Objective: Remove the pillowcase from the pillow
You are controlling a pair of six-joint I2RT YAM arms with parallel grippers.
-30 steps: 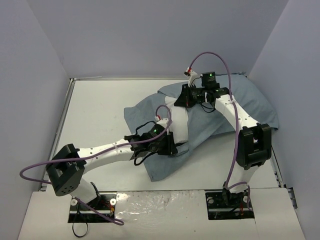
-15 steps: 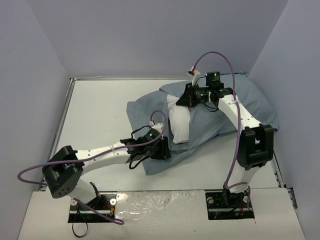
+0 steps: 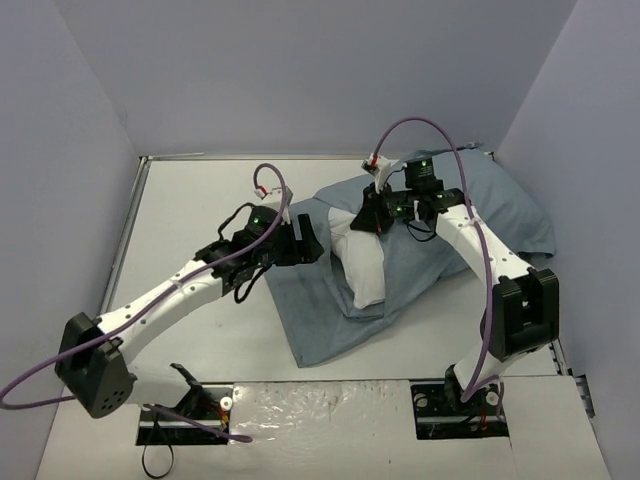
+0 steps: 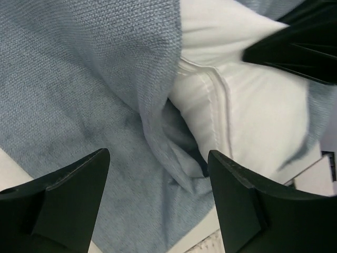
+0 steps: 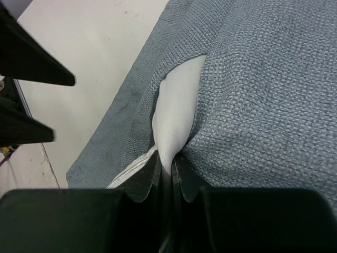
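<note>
The blue pillowcase [image 3: 322,312] lies crumpled across the middle and far right of the table, its plain paler side up. The white pillow [image 3: 365,268] sticks out of its open end toward the near side. My right gripper [image 3: 358,222] is shut on a pinch of white pillow [image 5: 176,113] fabric at the opening, with pillowcase [image 5: 258,89] weave to its right. My left gripper [image 3: 312,243] hovers open just left of the pillow. In its wrist view the left gripper [image 4: 158,184] has wide-apart fingers over a pillowcase [image 4: 79,89] fold beside the pillow [image 4: 253,110], holding nothing.
The white table [image 3: 200,200] is walled by pale panels at the left, back and right, with a raised rim [image 3: 133,220] along the left side. Purple cables loop above both arms. The left gripper's fingers [image 5: 29,60] show at the upper left of the right wrist view.
My left gripper opened, let go of the pillowcase, and swung up and toward the far left. More white pillow now shows. The right gripper stays shut on the pillow, shifted slightly nearer.
</note>
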